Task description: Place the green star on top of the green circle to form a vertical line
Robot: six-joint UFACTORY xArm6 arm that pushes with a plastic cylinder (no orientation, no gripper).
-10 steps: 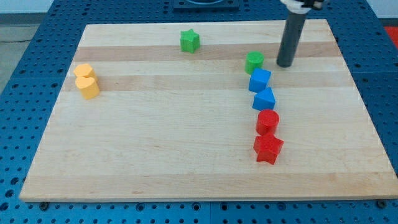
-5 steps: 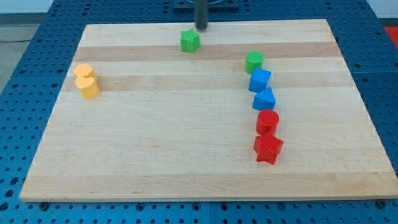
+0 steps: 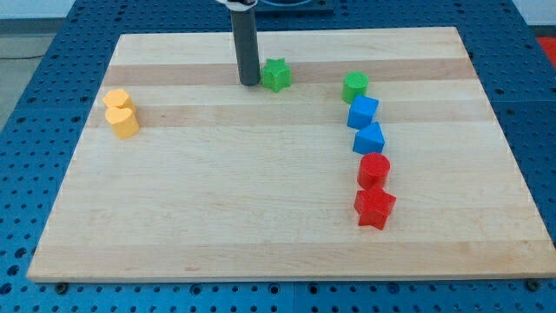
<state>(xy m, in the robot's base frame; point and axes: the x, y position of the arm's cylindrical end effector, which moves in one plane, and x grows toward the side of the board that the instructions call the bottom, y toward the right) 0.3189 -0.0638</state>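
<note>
The green star lies on the wooden board near the view's top, left of centre-right. The green circle sits to its right, about ninety pixels away, at the head of a column of blocks. My tip rests on the board just left of the green star, close to it or touching its left side.
Below the green circle run a blue cube, a second blue block, a red cylinder and a red star. Two yellow blocks sit at the view's left. The board's top edge is near.
My tip moved from right of the green circle to the view's top, then down to the left of the green star. The star has shifted right and down, towards the green circle.
</note>
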